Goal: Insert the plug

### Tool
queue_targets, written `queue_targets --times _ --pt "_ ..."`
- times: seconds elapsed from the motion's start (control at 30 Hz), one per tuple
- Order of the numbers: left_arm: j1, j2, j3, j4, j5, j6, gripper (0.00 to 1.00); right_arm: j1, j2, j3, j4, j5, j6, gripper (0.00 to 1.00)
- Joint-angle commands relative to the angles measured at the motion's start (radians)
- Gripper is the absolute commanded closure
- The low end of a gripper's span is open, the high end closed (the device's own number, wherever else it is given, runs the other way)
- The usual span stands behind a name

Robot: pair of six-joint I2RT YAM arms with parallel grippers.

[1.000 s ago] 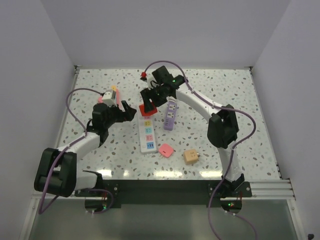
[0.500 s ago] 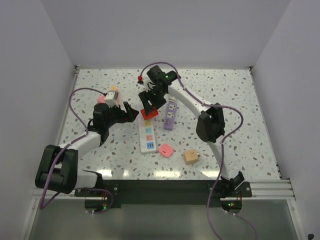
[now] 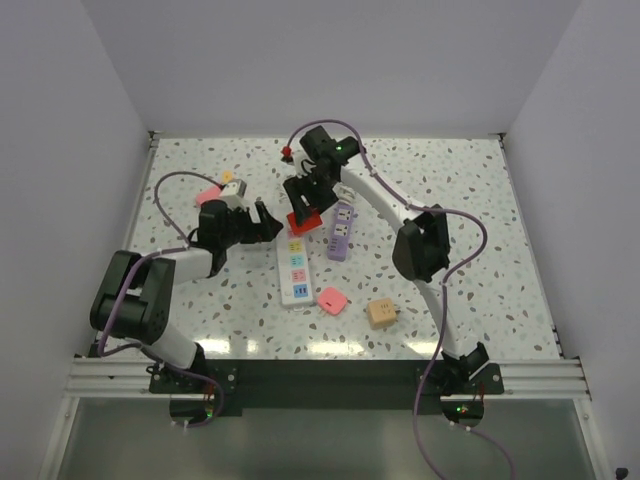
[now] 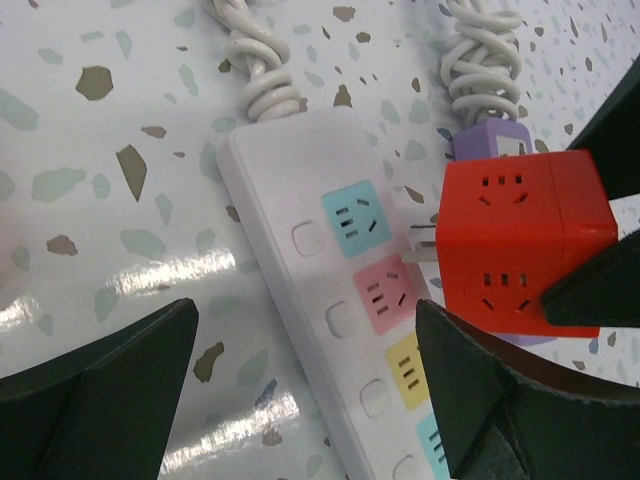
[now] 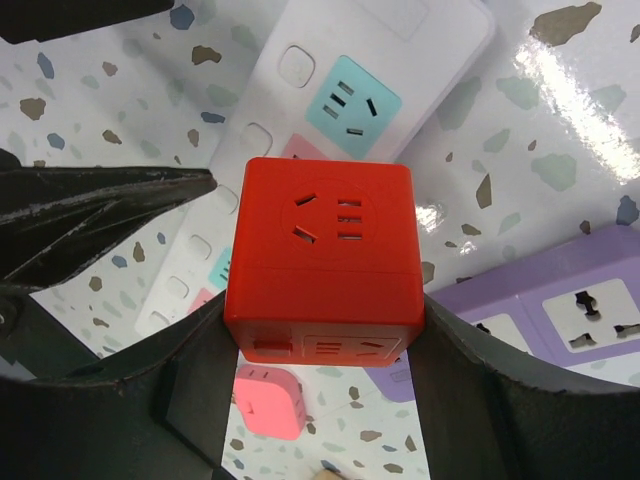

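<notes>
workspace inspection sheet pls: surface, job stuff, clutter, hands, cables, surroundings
surface: speckled table, glossy, no spills seen
job's things: red cube plug held just above the white power strip, prongs bare beside its pink socket, not inserted
clutter: purple power strip beside the white one; pink cube adapter and tan cube adapter loose near the front; pink item far left
hands: right hand shut on the red cube plug; left hand open, beside the white strip's far end
cables: purple cables loop off both arms; coiled white cords at both strips' ends
surroundings: white walls on three sides
</notes>
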Motion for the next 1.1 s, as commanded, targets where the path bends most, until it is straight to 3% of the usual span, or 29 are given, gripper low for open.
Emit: queue_targets --times 0.0,0.23,0.6,0.77,1.07 --pt "-0.001 0.044 0.078 0.093 -0.052 0.022 0.05 -0.007 -0.01 0.051 -0.01 -0.022 -0.015 1.0" --pt "-0.003 0.186 0.166 0.195 -0.073 -0.034 0.05 -0.013 -0.137 -0.139 0.116 -0.029 -0.001 1.0" --pt "-0.032 0.361 0.346 0.145 -0.136 -0.024 0.09 -0.033 -0.315 -0.424 0.324 -0.074 0.01 1.0" --pt "-0.066 0.405 0.358 0.142 -0.143 -0.011 0.1 -0.033 -0.332 -0.446 0.311 -0.089 -0.002 1.0" --pt "-0.116 0.44 0.316 0.18 -0.123 -0.014 0.1 -0.01 -0.475 -0.653 0.386 -0.097 0.051 1.0"
